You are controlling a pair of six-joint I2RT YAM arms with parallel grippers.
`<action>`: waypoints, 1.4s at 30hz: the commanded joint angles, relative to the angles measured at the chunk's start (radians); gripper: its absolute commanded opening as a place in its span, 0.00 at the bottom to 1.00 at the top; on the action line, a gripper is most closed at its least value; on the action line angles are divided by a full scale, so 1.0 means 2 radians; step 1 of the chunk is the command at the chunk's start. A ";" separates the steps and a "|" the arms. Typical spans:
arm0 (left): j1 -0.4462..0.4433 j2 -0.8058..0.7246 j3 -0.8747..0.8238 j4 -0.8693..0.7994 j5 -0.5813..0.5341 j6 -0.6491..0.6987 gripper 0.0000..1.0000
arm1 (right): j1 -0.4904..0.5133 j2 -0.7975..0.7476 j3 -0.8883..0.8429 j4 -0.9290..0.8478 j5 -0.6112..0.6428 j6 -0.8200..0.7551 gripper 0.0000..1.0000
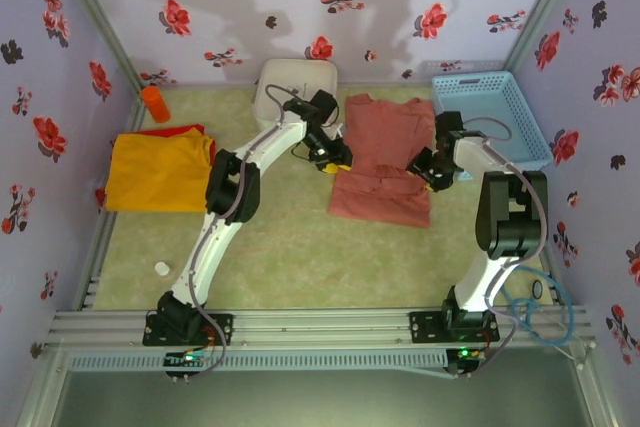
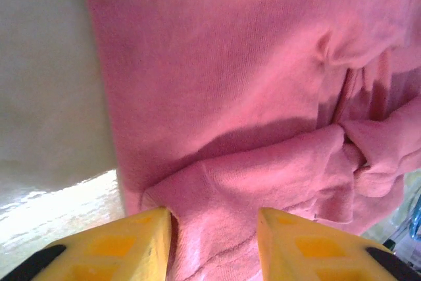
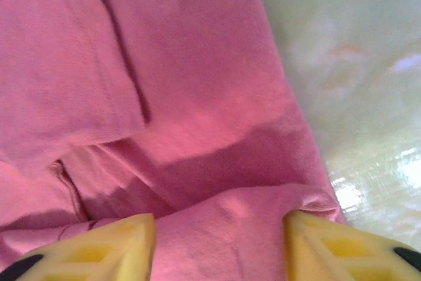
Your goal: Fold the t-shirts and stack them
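- The pink shirt lies in the middle of the table between the two arms, with a creased fold across its middle.
- The yellow shirt lies flat at the left, well apart, with a red shirt showing at its far edge.
- The left gripper sits at the pink shirt's left edge. Its yellow fingers stand partly apart, and a soft roll of cloth lies loose between them, unpinched.
- The right gripper sits at the right edge with its jaws wider apart. The cloth between them is slack and it grips nothing.
- The shirt looks light and limp, so it will likely sag, crease and drag when lifted.
- The hem edge or corners seem the best hold, pinched on both sides together so the fold travels evenly.
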State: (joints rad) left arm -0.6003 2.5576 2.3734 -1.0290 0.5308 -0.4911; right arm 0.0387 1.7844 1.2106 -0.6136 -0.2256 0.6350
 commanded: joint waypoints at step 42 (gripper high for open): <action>-0.019 -0.145 -0.265 0.167 -0.034 -0.111 0.51 | 0.037 -0.071 -0.101 0.100 -0.020 0.087 0.95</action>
State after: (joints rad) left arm -0.6407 2.2585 1.8343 -0.6697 0.4892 -0.7017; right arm 0.1051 1.6260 0.9791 -0.4335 -0.2569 0.7891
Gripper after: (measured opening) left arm 0.512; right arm 0.948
